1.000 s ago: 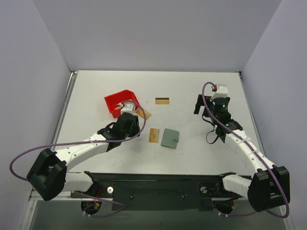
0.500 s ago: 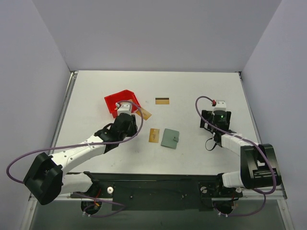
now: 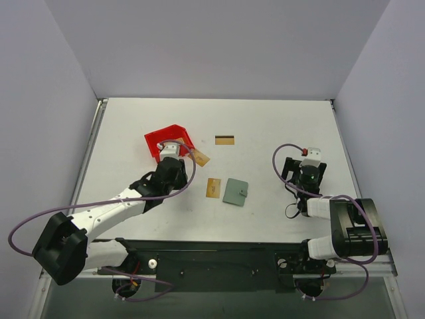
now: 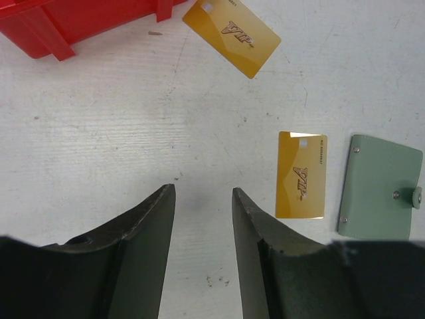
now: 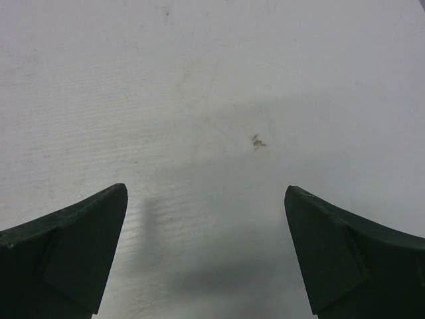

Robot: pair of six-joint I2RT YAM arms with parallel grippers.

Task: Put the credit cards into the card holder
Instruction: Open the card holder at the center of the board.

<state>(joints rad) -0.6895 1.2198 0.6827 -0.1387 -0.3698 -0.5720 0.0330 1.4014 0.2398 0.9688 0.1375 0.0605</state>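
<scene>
The table (image 3: 265,119) is pale grey, with walls on three sides. The holder (image 3: 235,191) lies flat on it, folded shut, a little toward the near edge from its middle.

The left arm (image 3: 113,209) reaches in from well to the left of the holder and ends back-left of it. The left gripper (image 4: 202,193) hangs over bare table left of the holder, fingers (image 4: 149,226) a narrow gap apart, gripping nothing. The right arm (image 3: 345,226) is folded back well to the right of the holder. The right gripper (image 5: 206,193) points down at bare table, fingers (image 5: 80,239) spread wide, nothing between them.

The red bin (image 3: 163,139) sits back-left of the holder, well apart from it.

In the left wrist view the holder (image 4: 378,186) is grey-green, its snap tab on the edge away from the gripper.

Three gold cards lie outside the holder. The near card (image 3: 213,187) (image 4: 301,174) lies just left of it, parallel, with a thin strip of table between them. The tilted card (image 3: 199,158) (image 4: 231,34) lies back-left of the holder, just beside the bin's corner. The striped card (image 3: 224,139) lies behind the holder, apart from it, with a dark stripe along one long edge.
</scene>
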